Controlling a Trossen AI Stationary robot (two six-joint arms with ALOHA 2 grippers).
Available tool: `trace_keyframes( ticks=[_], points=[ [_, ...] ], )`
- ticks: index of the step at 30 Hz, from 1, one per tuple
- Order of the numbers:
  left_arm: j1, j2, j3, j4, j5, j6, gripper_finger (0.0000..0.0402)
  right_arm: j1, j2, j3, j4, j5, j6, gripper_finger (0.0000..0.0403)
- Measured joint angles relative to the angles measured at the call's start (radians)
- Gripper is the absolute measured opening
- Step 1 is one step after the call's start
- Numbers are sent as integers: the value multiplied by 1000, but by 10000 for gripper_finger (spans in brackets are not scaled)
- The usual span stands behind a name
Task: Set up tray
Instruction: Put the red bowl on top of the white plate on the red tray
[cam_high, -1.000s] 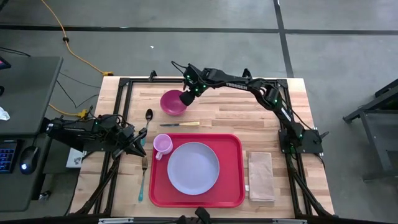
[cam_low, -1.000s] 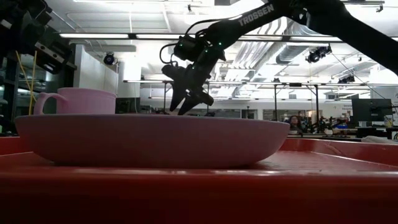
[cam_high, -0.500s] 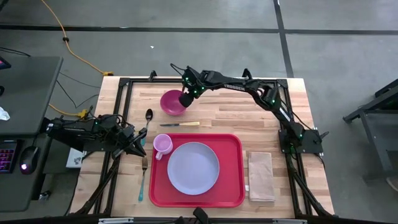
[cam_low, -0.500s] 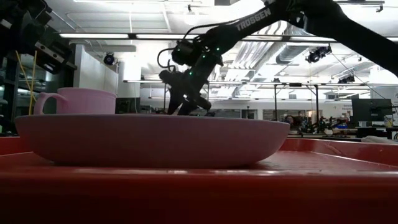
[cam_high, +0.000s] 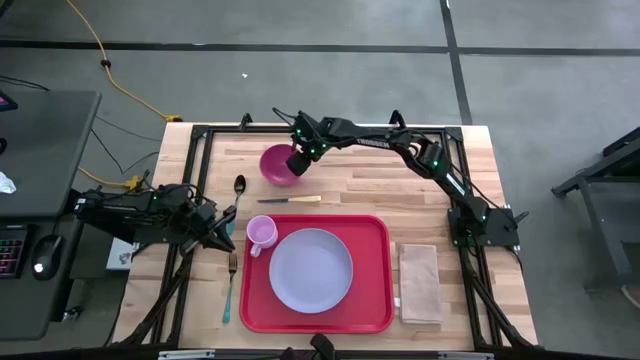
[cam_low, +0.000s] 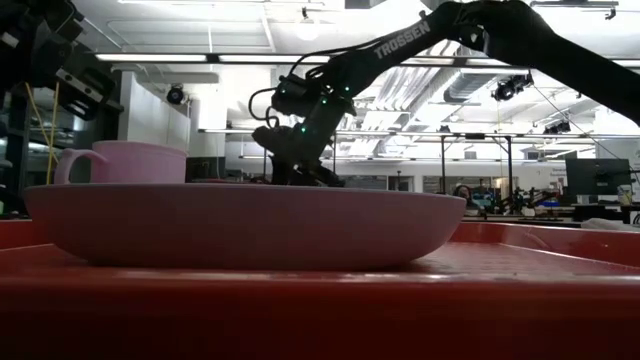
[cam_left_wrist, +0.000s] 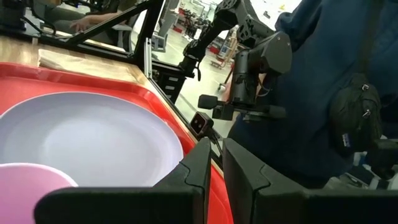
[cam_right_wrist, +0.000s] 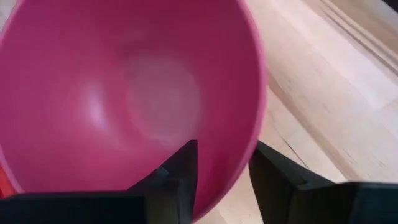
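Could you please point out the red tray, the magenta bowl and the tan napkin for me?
red tray (cam_high: 378, 270): high view, bare right edge.
magenta bowl (cam_high: 276, 164): high view, inner left wall.
tan napkin (cam_high: 420, 284): high view, its middle.

A wide plate fills the foreground on the red tray, a pink cup behind it.

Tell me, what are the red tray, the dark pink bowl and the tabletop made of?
The tray looks like moulded plastic: uniform red, rounded corners, low rim, slight sheen. The bowl also seems plastic, smooth and evenly magenta with a soft gloss inside, though glazed ceramic can't be ruled out. The table appears to be wood, pale planks with visible grain and seams.
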Motion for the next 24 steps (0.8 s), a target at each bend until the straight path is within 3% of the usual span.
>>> trace_keyframes(
  ticks=[9, 24],
  points=[
    [0, 0, 0, -19, 1, 1, 74, 0, 0, 0, 14, 3, 0, 10],
    [0, 0, 2, -33, 1, 7, 74, 2, 0, 0, 18, 22, 61, 1]
  ],
)
